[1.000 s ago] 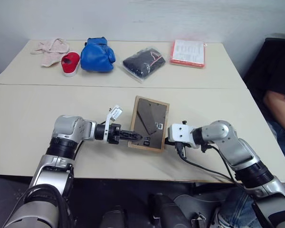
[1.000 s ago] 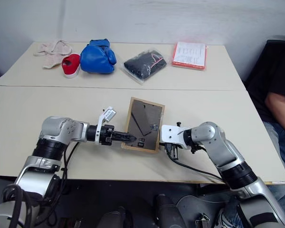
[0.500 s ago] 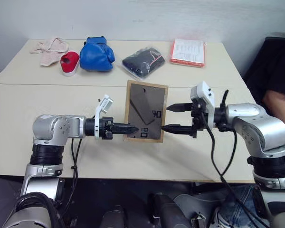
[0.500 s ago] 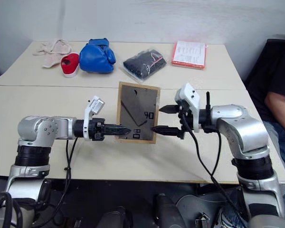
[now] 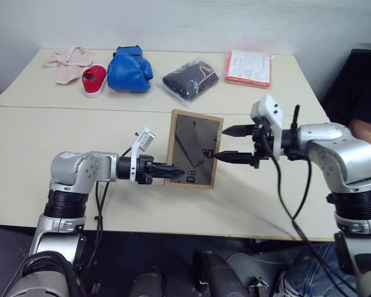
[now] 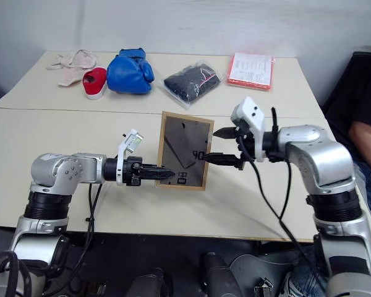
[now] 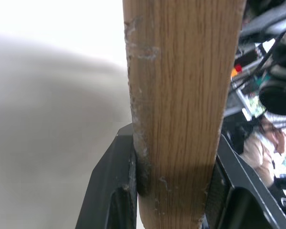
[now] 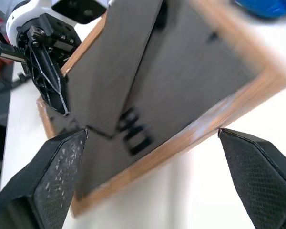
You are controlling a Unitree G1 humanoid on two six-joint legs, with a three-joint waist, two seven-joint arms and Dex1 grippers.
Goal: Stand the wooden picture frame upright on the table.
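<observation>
The wooden picture frame [image 5: 195, 148] is held above the middle of the table [image 5: 80, 133], leaning well back, with its dark grey back and fold-out stand [image 8: 114, 81] facing me. My left gripper [image 5: 176, 171] is shut on the frame's lower left edge. In the left wrist view the light wood edge [image 7: 181, 95] sits pinched between the two black fingers [image 7: 114, 191]. My right gripper [image 5: 220, 143] is open at the frame's right edge, one fingertip above the other, gripping nothing. The frame's bottom edge is clear of the table.
Along the far side, beyond the table's seam [image 5: 80, 110], lie a pink cloth [image 5: 65, 59], a red shoe [image 5: 94, 80], a blue boxing glove [image 5: 130, 69], a bagged black item [image 5: 188, 79] and an orange-edged white packet [image 5: 249, 68]. A person [image 5: 365, 105] sits at the right.
My right gripper has moved away from the frame's lower right corner, opened and risen to the right edge. The frame has been raised a little and still leans back. The left grip holds.
</observation>
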